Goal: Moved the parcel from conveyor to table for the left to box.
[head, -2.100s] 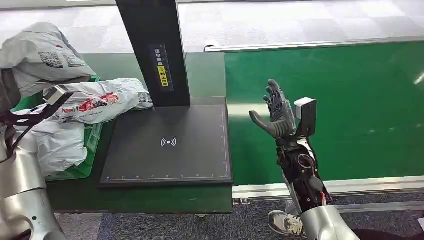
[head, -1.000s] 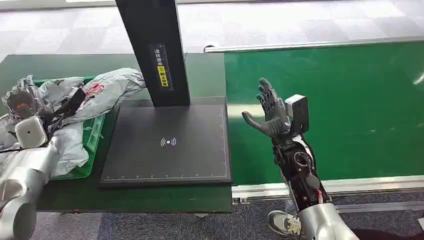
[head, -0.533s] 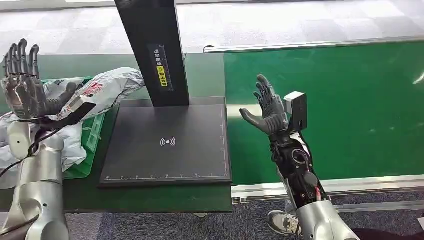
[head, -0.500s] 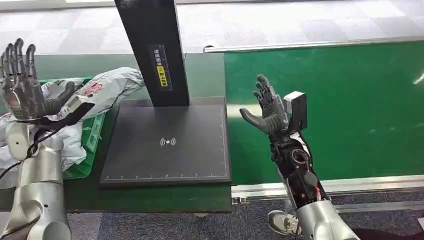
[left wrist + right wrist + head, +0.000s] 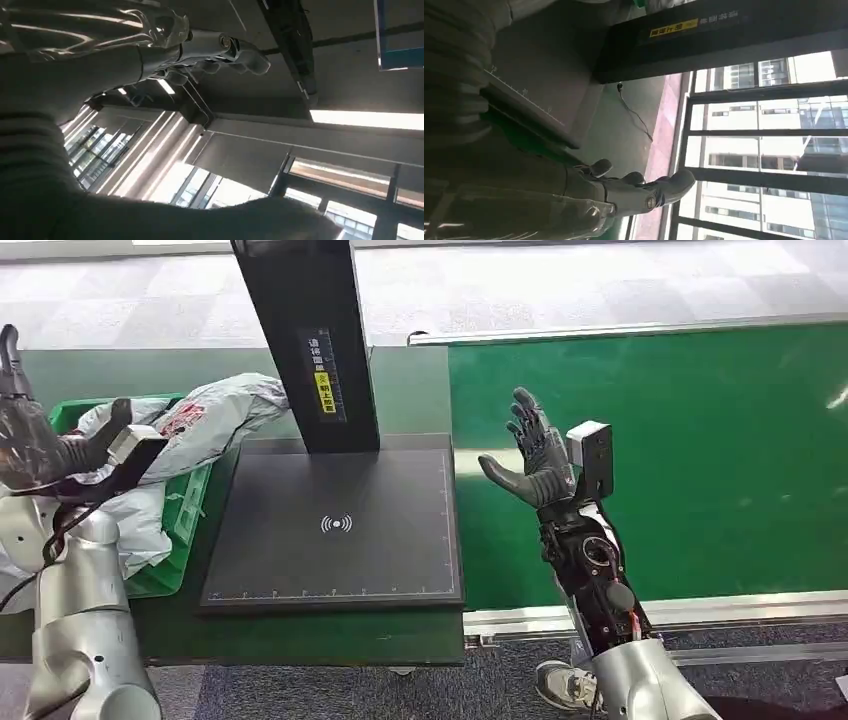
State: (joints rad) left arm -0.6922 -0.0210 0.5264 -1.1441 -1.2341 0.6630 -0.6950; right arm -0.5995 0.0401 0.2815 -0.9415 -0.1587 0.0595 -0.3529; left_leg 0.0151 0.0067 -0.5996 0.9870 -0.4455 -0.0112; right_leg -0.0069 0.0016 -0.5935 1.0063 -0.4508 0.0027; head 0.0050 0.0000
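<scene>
Grey plastic parcels [image 5: 205, 412] with red print lie piled in and over a green box [image 5: 170, 550] at the table's left. My left hand [image 5: 35, 430] is raised above that pile at the picture's left edge, fingers apart, holding nothing; the left wrist view shows its fingers [image 5: 200, 45] against the ceiling. My right hand [image 5: 538, 462] is held upright and open over the green conveyor [image 5: 700, 440], just right of the black scale plate [image 5: 340, 525]. In the right wrist view its fingers [image 5: 639, 192] are spread and empty.
A black post [image 5: 305, 340] with a yellow label rises from the back of the scale plate. The conveyor's metal rail [image 5: 700, 612] runs along the near side. A shoe [image 5: 565, 685] shows on the carpet below the table edge.
My left hand let go of the grey parcel onto the pile in the box, then rose and drew back toward the left edge, open. The right hand shifted slightly left.
</scene>
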